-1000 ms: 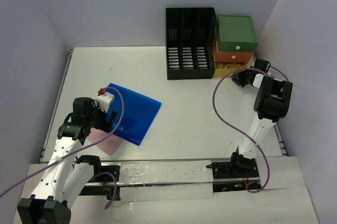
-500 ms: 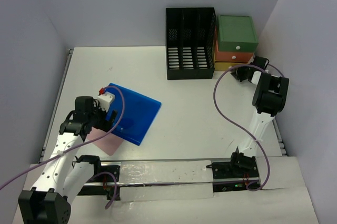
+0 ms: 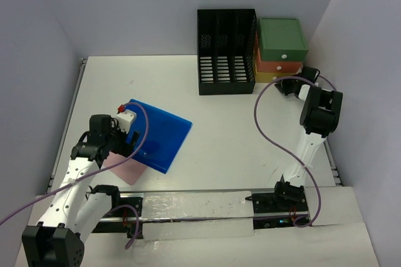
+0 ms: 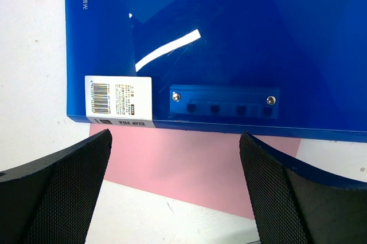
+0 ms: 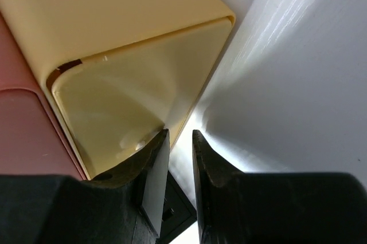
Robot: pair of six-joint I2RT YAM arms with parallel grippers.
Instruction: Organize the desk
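The white desk (image 3: 238, 135) holds a blue clip folder (image 3: 160, 135) at the left, lying partly over a pink sheet (image 3: 122, 168). My left gripper (image 3: 127, 146) is open and empty, low over the folder's near edge. In the left wrist view the fingers straddle the pink sheet (image 4: 189, 164) just below the blue folder (image 4: 229, 38), with the left gripper (image 4: 175, 141) touching neither. My right gripper (image 3: 286, 85) is shut and empty at the yellow bottom drawer (image 3: 266, 78). In the right wrist view the right gripper (image 5: 179, 135) is right against the yellow drawer front (image 5: 126, 95).
A black slotted file rack (image 3: 227, 51) stands at the back. The green-orange-yellow drawer unit (image 3: 282, 38) sits right of it against the wall. A metal rail (image 3: 74, 104) runs along the desk's left edge. The right wall is close to the right arm.
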